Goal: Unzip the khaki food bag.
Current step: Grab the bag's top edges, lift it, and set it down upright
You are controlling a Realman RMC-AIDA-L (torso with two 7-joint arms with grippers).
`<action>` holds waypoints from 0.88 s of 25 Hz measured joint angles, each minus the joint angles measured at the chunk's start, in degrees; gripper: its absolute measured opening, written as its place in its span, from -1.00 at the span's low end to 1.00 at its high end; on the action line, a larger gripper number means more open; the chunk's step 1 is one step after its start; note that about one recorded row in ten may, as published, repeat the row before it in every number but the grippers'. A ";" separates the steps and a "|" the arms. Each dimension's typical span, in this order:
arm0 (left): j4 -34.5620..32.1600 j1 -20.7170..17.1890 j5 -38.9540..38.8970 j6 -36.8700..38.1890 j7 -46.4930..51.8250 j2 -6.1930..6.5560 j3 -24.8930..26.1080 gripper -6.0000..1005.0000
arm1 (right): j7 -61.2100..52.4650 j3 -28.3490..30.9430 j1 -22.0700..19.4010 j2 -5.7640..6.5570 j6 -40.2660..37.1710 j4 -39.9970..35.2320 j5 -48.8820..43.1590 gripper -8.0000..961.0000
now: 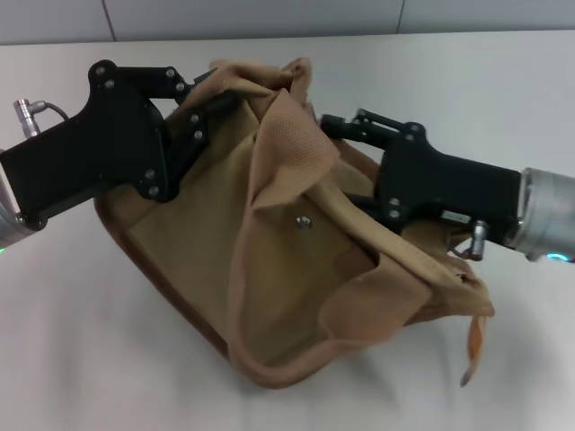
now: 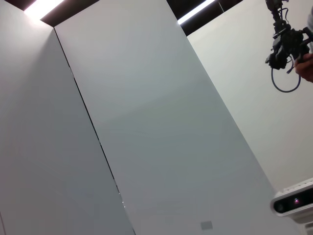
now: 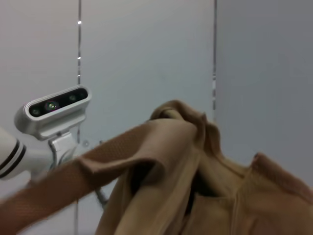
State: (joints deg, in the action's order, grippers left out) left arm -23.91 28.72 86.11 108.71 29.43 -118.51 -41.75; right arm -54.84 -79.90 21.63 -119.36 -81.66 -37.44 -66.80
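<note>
The khaki food bag (image 1: 269, 269) lies tilted on the white table (image 1: 81, 359), with its front pocket and silver snap (image 1: 303, 221) facing up. One wide webbing handle (image 1: 292, 148) folds over the front. My left gripper (image 1: 218, 92) is at the bag's far left top corner, shut on the fabric there. My right gripper (image 1: 334, 130) reaches in at the bag's top right edge, partly behind the handle. The zipper is hidden. The right wrist view shows the handle (image 3: 98, 161) and crumpled canvas (image 3: 234, 196) close up.
A thin brown strip (image 1: 473, 346) hangs off the bag's right end. The table's far edge meets a grey wall (image 1: 269, 18). The left wrist view shows wall panels (image 2: 146, 122), ceiling lights, the other arm's wrist camera (image 2: 293, 201) and a hand at a black rig (image 2: 283, 44).
</note>
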 joint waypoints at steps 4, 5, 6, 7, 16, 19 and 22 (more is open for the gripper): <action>-0.01 0.08 -0.23 -0.01 -0.02 0.02 0.02 -0.83 | 1.95 3.34 -3.80 -0.23 -2.33 -0.61 3.08 0.71; -0.01 0.10 -0.24 -0.01 -0.02 0.03 0.02 -0.83 | 2.53 4.42 -4.51 -0.14 -3.54 -0.50 4.01 0.71; -0.01 0.12 -0.24 -0.01 -0.03 0.03 0.02 -0.83 | 2.97 6.23 -5.33 0.09 -5.74 -0.39 4.41 0.71; -0.01 0.12 -0.24 -0.01 -0.03 0.03 0.02 -0.83 | 2.97 6.23 -5.33 0.09 -5.74 -0.39 4.41 0.71; 0.01 0.54 -0.32 0.07 -0.07 -0.08 0.00 -0.83 | 8.02 9.23 -5.49 -0.21 -8.54 -1.58 -4.74 0.71; 0.01 0.67 -0.40 0.11 -0.08 -0.11 0.01 -0.83 | 9.20 9.09 -4.53 -0.34 -7.95 -0.92 -4.55 0.71; 0.01 0.74 -0.42 0.17 -0.08 -0.13 0.01 -0.83 | 10.50 9.07 -3.78 -0.48 -7.53 -0.85 -4.11 0.71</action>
State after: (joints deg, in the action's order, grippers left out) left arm -23.91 29.46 85.69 108.88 29.35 -118.64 -41.75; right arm -44.34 -70.83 17.85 -119.84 -89.19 -38.29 -70.91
